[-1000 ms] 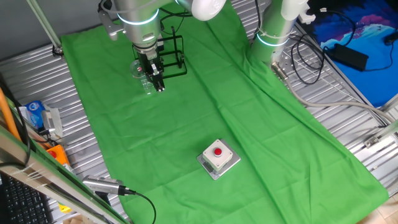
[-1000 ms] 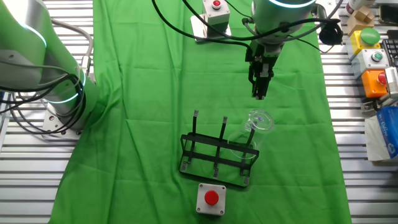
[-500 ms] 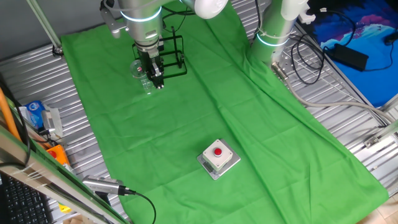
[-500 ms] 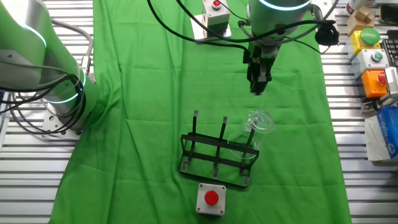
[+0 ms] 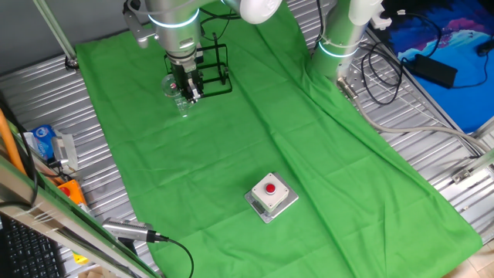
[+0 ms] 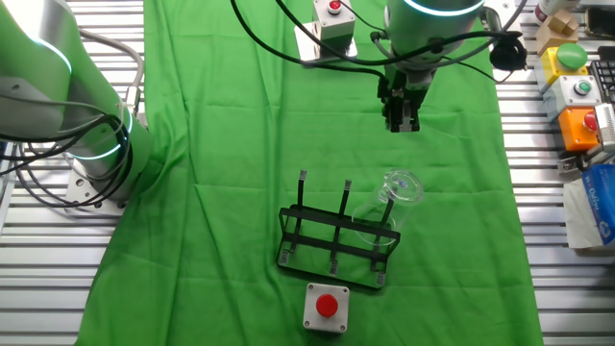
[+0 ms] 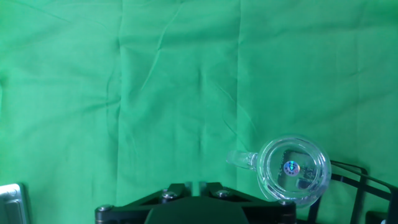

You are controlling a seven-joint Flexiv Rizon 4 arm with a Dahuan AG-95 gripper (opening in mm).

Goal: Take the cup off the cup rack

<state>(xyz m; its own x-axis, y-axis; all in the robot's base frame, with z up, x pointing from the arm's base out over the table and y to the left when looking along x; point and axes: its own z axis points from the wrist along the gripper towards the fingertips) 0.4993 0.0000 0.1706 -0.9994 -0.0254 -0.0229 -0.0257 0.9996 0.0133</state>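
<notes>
Clear glass mug (image 6: 392, 204) hung tilted on end peg of black wire cup rack (image 6: 336, 240), on green-draped worktop (image 6: 240, 144). Gripper (image 6: 399, 123) above and apart, empty, jaws mostly closed. Descend over rim, pinch wall, lift along peg.

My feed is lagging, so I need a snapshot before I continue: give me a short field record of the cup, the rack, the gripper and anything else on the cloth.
cup: clear glass mug, hung tilted on an end peg of the rack, handle visible in hand view
cup rack: black wire frame on the green cloth, other pegs bare
gripper: above the cloth, apart from the cup, holding nothing; mostly closed
task state: cup not yet taken off
other: grey box with red button beside the rack base
</notes>
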